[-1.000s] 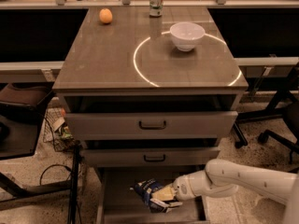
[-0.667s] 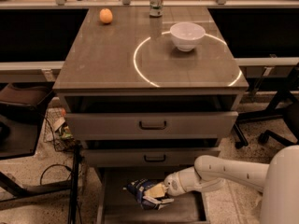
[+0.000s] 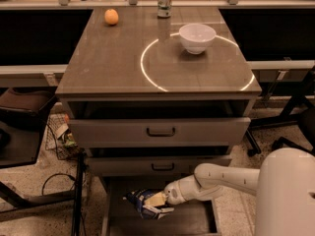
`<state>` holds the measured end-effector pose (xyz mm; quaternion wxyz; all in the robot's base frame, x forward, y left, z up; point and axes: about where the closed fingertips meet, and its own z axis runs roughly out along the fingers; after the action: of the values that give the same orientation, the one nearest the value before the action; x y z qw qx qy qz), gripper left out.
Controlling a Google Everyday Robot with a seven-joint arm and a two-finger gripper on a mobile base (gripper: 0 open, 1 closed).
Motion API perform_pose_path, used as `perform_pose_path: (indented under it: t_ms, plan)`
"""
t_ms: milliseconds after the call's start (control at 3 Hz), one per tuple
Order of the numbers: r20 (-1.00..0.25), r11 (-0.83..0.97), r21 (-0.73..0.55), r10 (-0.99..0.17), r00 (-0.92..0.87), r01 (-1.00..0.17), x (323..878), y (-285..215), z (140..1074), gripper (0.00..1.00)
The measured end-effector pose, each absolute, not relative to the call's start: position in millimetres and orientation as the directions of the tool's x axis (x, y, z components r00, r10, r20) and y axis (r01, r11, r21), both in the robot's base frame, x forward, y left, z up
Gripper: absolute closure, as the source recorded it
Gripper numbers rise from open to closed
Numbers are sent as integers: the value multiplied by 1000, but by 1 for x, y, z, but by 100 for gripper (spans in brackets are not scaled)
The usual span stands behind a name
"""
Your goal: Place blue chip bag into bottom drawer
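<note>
The blue chip bag [image 3: 140, 201], dark-blue foil with a pale label, hangs just above the floor of the open bottom drawer [image 3: 197, 222], towards its left side. My gripper [image 3: 156, 204] reaches in from the right on a white arm and is shut on the blue chip bag's right end. The bottom drawer is pulled out below the two upper drawers with dark bar handles.
On the cabinet top stand a white bowl [image 3: 197, 37], an orange [image 3: 111, 16] and a can [image 3: 164, 0]. The top drawer [image 3: 160, 131] stands slightly out. A chair [image 3: 22, 127] and cables are at the left, chair legs [image 3: 275, 127] at the right.
My arm has moved left and further into the bottom drawer, carrying the blue chip bag with it. The gripper stays closed on the bag.
</note>
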<state>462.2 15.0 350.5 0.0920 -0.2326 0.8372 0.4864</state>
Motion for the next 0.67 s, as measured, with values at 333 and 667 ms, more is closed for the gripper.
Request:
perform_pose_path:
  t_ms: [333, 667]
  plan:
    - [-379, 480, 728, -313, -871, -490, 463, 8, 326, 100]
    - [-374, 526, 701, -304, -876, -481, 458, -11, 305, 100]
